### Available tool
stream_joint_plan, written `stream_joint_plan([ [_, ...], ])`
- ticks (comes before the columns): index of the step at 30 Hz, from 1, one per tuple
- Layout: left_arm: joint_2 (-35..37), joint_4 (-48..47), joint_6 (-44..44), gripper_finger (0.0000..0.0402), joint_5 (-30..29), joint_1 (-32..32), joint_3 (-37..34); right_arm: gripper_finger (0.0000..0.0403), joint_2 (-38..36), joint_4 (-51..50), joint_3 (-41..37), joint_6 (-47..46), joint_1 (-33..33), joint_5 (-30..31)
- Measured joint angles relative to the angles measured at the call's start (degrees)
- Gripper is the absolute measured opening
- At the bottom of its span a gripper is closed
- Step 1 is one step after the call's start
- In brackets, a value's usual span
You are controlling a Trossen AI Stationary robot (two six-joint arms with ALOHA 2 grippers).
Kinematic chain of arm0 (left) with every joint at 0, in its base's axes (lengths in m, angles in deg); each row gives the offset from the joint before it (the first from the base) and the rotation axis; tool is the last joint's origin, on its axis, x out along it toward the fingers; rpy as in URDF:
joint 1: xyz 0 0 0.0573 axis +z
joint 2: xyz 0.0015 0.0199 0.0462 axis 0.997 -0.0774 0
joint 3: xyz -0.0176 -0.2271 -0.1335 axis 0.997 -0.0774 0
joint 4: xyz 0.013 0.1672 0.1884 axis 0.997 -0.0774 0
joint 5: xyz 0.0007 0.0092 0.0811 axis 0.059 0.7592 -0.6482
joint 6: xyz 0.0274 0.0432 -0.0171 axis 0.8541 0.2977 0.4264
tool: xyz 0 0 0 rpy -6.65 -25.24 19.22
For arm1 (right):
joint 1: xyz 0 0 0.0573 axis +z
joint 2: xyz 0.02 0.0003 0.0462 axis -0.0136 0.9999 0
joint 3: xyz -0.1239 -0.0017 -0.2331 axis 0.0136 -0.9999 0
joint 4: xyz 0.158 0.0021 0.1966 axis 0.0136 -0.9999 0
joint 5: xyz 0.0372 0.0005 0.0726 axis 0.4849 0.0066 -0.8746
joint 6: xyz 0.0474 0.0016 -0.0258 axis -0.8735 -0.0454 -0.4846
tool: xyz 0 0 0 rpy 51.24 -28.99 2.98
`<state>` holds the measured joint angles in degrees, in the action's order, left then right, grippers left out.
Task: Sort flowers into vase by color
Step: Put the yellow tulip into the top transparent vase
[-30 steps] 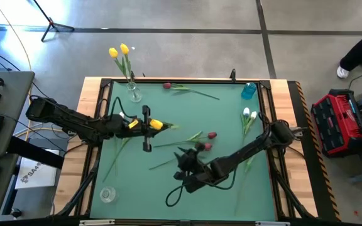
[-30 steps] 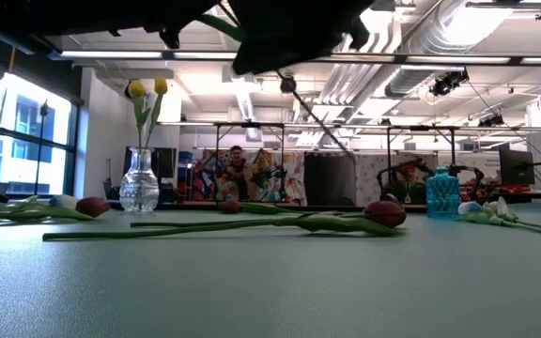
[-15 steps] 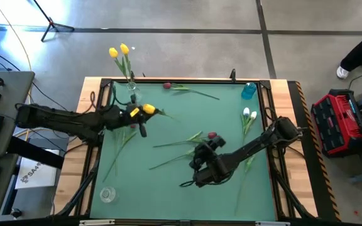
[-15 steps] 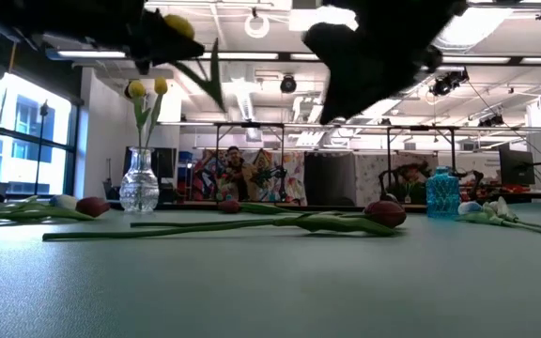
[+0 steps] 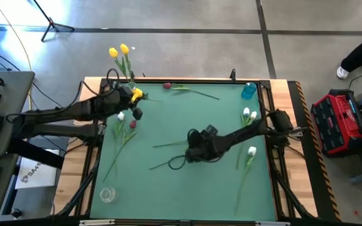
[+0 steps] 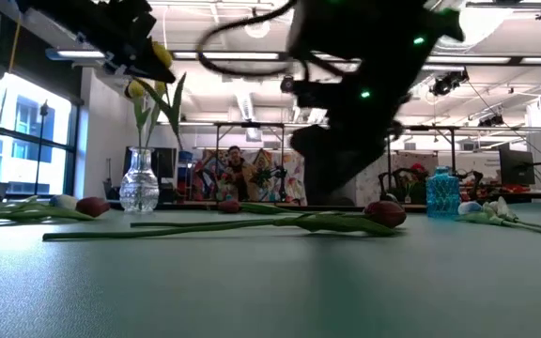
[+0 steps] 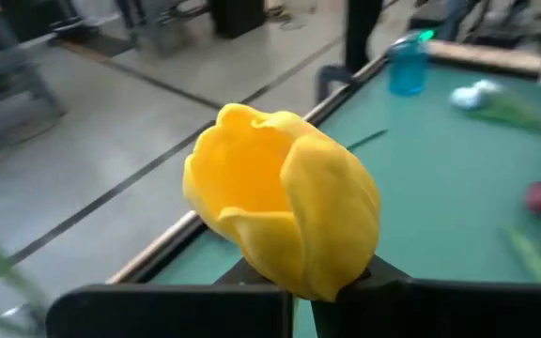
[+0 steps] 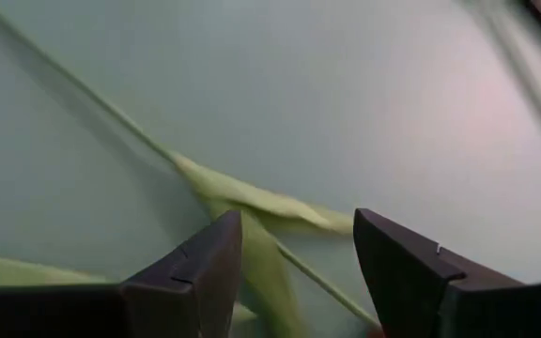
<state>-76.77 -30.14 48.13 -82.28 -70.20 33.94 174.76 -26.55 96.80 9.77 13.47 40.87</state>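
Note:
My left gripper (image 5: 134,98) is shut on a yellow tulip (image 7: 280,211) and hovers at the clear vase (image 6: 140,183), which stands near the table's far left corner with two yellow tulips (image 5: 119,51) in it. My right gripper (image 5: 195,152) is open and low over the middle of the table. In the right wrist view its fingers stand on either side of a green stem and leaf (image 8: 252,202) lying on the mat. A dark red tulip (image 6: 385,213) lies on its side near that gripper. My left gripper pinches the yellow tulip just under its head (image 7: 294,282), which stands out beyond the fingertips. The tulip is lifted clear of the table, and a green leaf (image 6: 173,101) hangs below the hold. The stem is partly hidden by the gripper and arm.
A blue vase (image 5: 249,90) stands near the far right corner, with white tulips (image 5: 249,114) lying next to it and another (image 5: 251,151) nearer. Dark red tulips (image 5: 167,85) (image 5: 132,124) and a white one (image 5: 120,117) lie on the left half. A small clear glass (image 5: 107,194) stands near left.
My left gripper has carried the yellow tulip from the table's left middle toward the far left corner, up to the clear vase. My right gripper has moved toward the far edge and down, ending low over the stems in the middle.

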Motion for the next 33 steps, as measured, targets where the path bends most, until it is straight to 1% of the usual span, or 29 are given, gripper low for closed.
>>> stream_joint_plan([
  [2, 0.0, -3.5, 0.4, 0.0, -0.7, 2.3, 1.8, 0.0186, 0.0, 4.2, 0.0, 4.1, -0.9, -1.7],
  [6, 0.0, -7.3, 0.9, 0.0, -0.6, 6.5, 4.7, 0.0175, -0.3, 9.2, 0.0, 9.8, -1.3, -1.8],
  [11, 0.0, -7.9, 0.9, 0.0, 7.2, 9.2, 9.8, 0.0167, -0.7, 10.4, 0.0, 12.9, -1.9, -2.5],
  [13, -0.2, -9.0, 0.9, 0.0, 8.8, 9.5, 12.4, 0.0167, -0.7, 10.0, 0.0, 13.0, -2.3, -3.0],
  [15, -0.6, -11.6, 1.5, 0.0, 8.9, 10.0, 15.5, 0.0167, -0.7, 10.1, 0.0, 13.2, -2.7, -3.7],
  [18, -1.6, -17.7, 3.1, 0.0, 7.0, 11.3, 20.9, 0.0167, -0.7, 10.1, 0.0, 14.6, -3.4, -5.1],
  [24, -4.3, -27.3, 4.0, 0.0, 6.3, 14.6, 30.1, 0.0167, -0.7, 10.7, 0.0, 19.1, -3.8, -5.2],
  [30, -6.5, -30.8, 5.9, 0.0, 6.5, 18.3, 35.9, 0.0167, -0.7, 12.6, 0.0, 20.6, -3.8, -5.2],
  [33, -7.4, -30.8, 6.0, 0.0, 8.2, 19.8, 37.9, 0.0167, -0.7, 12.6, 0.0, 20.7, -3.8, -5.4],
])
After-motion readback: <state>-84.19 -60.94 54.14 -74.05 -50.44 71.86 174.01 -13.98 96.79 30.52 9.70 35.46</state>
